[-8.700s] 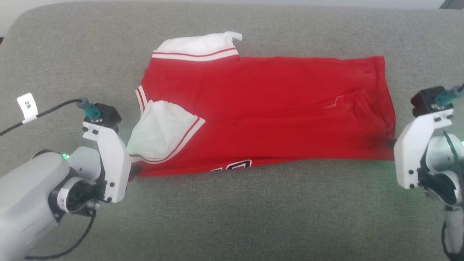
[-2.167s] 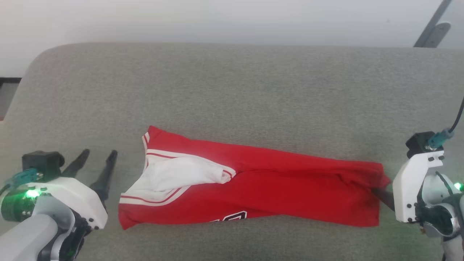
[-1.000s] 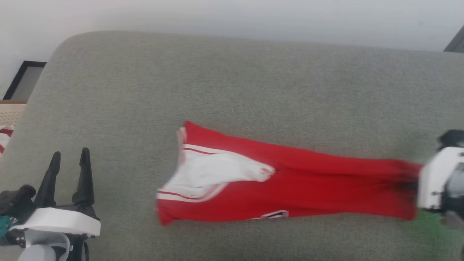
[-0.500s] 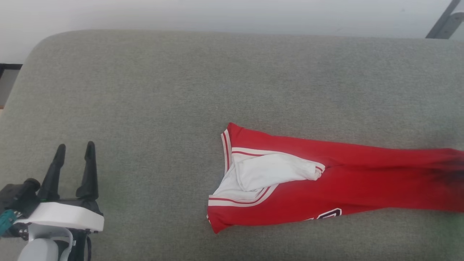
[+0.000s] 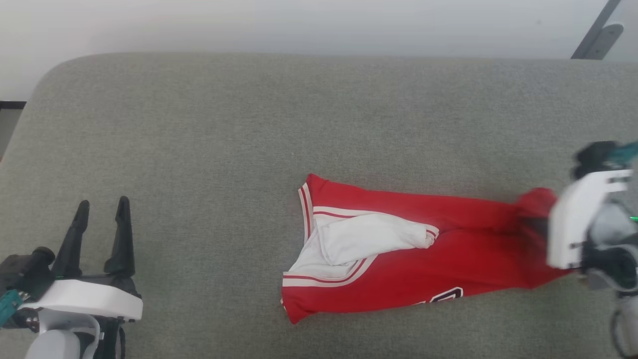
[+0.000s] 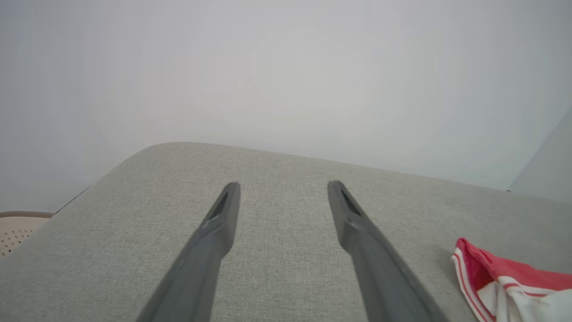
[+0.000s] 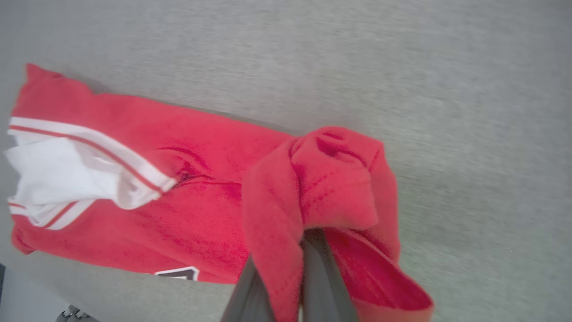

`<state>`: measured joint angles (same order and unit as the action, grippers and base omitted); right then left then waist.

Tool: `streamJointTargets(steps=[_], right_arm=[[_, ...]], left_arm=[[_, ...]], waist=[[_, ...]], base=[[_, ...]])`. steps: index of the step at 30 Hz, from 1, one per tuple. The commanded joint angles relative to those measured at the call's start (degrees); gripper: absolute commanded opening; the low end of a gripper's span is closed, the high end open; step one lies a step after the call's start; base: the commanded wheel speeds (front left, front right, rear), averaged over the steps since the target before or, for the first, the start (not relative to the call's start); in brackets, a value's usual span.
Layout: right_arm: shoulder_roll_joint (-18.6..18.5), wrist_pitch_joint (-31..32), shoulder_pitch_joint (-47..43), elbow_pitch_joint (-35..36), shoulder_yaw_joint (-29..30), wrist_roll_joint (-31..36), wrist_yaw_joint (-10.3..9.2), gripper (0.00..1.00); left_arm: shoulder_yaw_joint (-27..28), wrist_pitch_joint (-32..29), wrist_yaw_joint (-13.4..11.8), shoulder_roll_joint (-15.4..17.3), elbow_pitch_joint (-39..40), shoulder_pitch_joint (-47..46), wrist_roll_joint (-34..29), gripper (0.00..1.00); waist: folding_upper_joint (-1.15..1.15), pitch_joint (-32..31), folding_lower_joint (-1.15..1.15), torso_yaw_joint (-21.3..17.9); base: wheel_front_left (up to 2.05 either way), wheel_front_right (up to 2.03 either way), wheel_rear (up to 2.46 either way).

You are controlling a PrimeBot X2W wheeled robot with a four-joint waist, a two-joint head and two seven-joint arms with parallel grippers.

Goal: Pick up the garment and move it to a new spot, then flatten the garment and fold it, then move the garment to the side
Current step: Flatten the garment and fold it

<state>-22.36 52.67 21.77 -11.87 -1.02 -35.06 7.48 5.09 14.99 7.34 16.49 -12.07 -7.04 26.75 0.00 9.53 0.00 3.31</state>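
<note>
Firmly, our right claw (image 7: pixel 308 241) is clamped on the bunched red end of the jersey (image 5: pixel 448 249), which we see lying folded lengthwise on the grey cushion (image 5: pixel 199 124), its white panel with striped trim toward our left. Well apart, our left claw (image 5: pixel 102 204) hovers over the same cushion, jaws apart, holding nothing.

Grey woven cushion (image 5: pixel 199 149), rounded corner, folded red garment (image 5: pixel 473 244) lying on it
</note>
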Motion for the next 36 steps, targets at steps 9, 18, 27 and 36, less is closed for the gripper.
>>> streamJointTargets(steps=[9,18,27,36], right_arm=[[7.6,2.29,-0.64,8.53,-8.52,1.15,0.01,0.0],[12.92,-0.71,2.33,3.98,-15.56,3.04,0.02,0.0],[16.06,-5.23,6.63,-4.62,-20.73,3.33,0.02,0.0],[17.48,-9.9,9.8,-13.73,-24.23,3.83,0.02,0.0]], left_arm=[[-2.27,0.22,0.12,-0.22,-0.71,-0.48,0.35,1.0],[-5.48,0.22,0.12,-0.54,-1.84,-2.42,0.85,1.0],[-7.4,0.22,0.12,-1.16,-2.76,-4.09,1.18,1.0],[-7.87,0.22,0.12,-1.68,-3.02,-5.03,1.51,1.0]], waist=[[0.0,-1.34,0.0,2.28],[0.0,-1.96,0.0,6.02],[0.0,-1.81,0.0,8.55],[0.0,-1.38,0.0,9.26]], base=[[0.0,0.0,0.0],[0.0,0.0,0.0],[0.0,0.0,0.0],[0.0,0.0,0.0]])
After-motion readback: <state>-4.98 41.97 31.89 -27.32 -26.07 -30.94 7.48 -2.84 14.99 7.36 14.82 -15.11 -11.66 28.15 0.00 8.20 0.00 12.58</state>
